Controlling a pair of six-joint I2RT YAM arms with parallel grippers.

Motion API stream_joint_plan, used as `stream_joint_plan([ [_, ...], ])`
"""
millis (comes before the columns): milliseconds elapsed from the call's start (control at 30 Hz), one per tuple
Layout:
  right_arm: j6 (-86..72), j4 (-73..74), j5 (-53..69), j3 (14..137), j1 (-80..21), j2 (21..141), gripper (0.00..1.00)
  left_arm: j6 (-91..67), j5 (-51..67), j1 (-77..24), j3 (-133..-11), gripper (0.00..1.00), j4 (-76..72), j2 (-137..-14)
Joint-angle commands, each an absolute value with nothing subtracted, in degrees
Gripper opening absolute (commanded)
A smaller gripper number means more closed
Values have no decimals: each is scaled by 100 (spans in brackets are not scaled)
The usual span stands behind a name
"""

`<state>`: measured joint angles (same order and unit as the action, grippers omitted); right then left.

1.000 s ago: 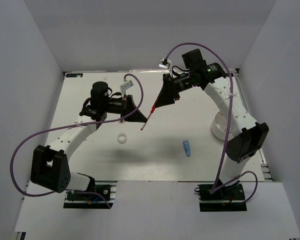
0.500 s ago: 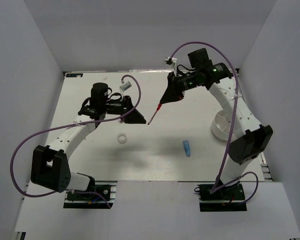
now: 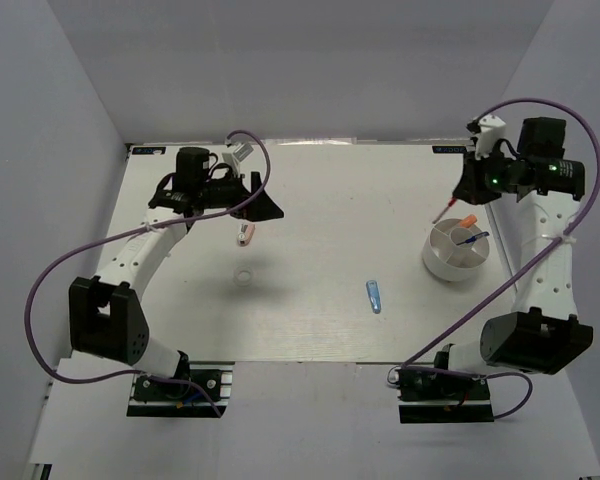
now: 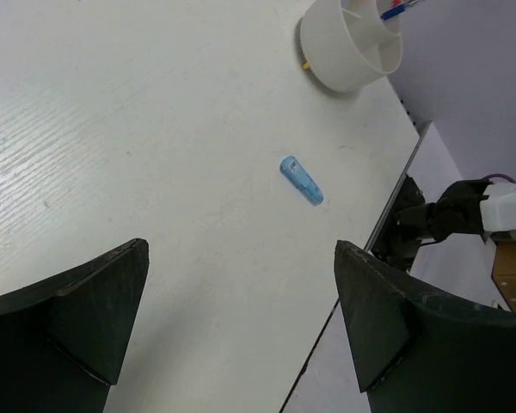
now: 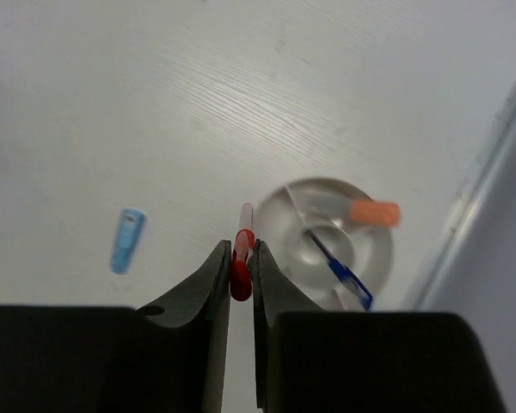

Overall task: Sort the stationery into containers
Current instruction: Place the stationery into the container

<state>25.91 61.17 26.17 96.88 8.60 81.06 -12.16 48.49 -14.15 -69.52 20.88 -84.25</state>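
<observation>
My right gripper (image 3: 458,197) is shut on the slim red pen (image 3: 443,212), held in the air just left of the round white divided bowl (image 3: 432,262). In the right wrist view the red pen (image 5: 241,258) hangs between the shut fingers beside the bowl (image 5: 370,249), which holds the orange-capped marker (image 5: 374,212) and the blue pen (image 5: 340,268). My left gripper (image 3: 268,210) stands open and empty at the back left, above the pinkish eraser (image 3: 243,235). The white tape ring (image 3: 244,277) and the light-blue piece (image 3: 374,296) lie on the table.
The left wrist view shows the open left gripper (image 4: 241,249) high over the table, with the light-blue piece (image 4: 301,180) and the bowl (image 4: 335,52) far ahead near the table's right edge (image 4: 396,198). White walls close in the table.
The left gripper let go of the red pen, opened and drew back to the left. The right gripper closed on the pen and carried it right, to beside the bowl.
</observation>
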Motion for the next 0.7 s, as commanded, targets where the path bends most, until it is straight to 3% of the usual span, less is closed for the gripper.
stream_joint_plan([
  [0, 3067, 5888, 1645, 9545, 1273, 7875, 0, -897, 4596, -1450, -7093, 98, 2442, -8516],
  [233, 3234, 5985, 1758, 9668, 1872, 8059, 0, -352, 4825, -1573, -6944, 98, 2408, -8455],
  [667, 3305, 5959, 2259, 9018, 2101, 8227, 0, 703, 4817, -1890, -7321, 98, 2962, -8868],
])
